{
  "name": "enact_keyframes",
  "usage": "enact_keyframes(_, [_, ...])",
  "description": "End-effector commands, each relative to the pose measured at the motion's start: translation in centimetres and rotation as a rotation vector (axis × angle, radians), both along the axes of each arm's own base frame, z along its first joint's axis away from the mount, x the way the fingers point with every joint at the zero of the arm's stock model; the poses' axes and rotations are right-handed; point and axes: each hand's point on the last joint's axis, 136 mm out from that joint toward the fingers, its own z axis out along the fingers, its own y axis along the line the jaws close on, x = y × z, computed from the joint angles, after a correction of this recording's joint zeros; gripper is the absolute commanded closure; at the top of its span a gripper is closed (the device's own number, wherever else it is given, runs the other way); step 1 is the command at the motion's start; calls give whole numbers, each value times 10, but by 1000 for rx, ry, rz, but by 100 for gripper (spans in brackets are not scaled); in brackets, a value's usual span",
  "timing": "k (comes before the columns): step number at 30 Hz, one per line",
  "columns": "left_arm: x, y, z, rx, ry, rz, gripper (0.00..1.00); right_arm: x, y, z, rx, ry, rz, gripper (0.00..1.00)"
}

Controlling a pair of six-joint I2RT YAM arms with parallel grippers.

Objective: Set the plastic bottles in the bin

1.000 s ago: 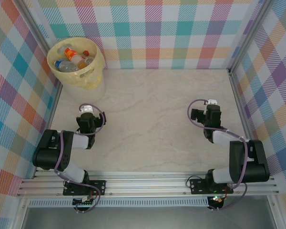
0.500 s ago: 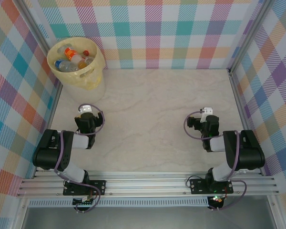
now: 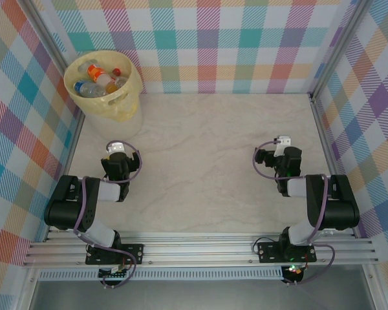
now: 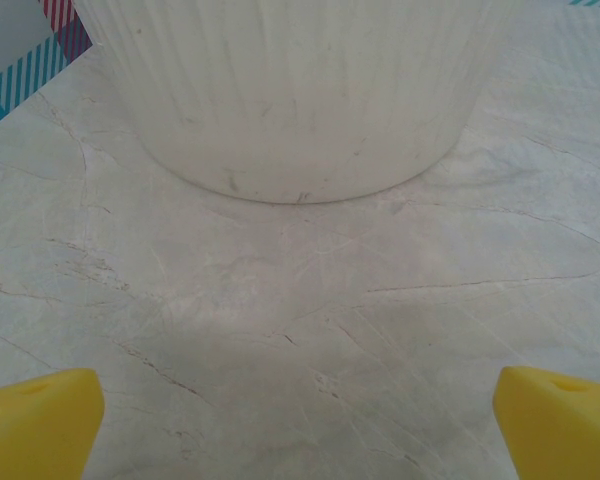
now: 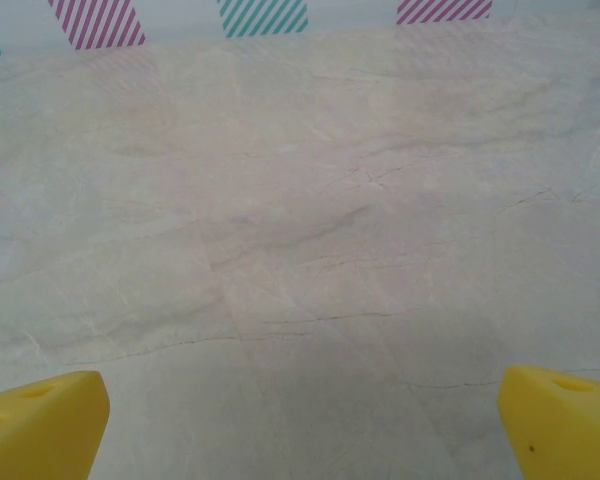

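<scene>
The pale yellow bin (image 3: 125, 103) stands in the far left corner of the table, and several plastic bottles (image 3: 98, 81) with orange, red and blue parts lie inside it. My left gripper (image 3: 117, 150) sits low on the table, folded back in front of the bin, open with nothing between its yellow fingertips (image 4: 40, 420). In the left wrist view the bin's ribbed wall (image 4: 300, 90) fills the top. My right gripper (image 3: 283, 143) rests on the right side, open and empty, with bare marble between its fingertips (image 5: 560, 420).
Checked fabric walls (image 3: 207, 39) on metal posts close the table at the back and both sides. A metal rail (image 3: 200, 248) carrying both arm bases runs along the near edge. Pale marble tabletop (image 3: 200, 161) lies between the arms.
The right arm folded back toward its base, then its gripper nudged slightly forward again. The left arm and the bin stayed put.
</scene>
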Motion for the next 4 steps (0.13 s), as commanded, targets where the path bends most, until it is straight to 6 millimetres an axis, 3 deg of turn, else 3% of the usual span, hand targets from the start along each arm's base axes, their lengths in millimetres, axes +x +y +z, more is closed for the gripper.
enact_keyframes(1, [6, 0, 12, 2, -45, 7, 0, 2, 4, 5, 3, -13, 30, 0])
enact_keyframes(4, [6, 0, 12, 2, -46, 6, 0, 2, 5, 6, 1, -17, 31, 0])
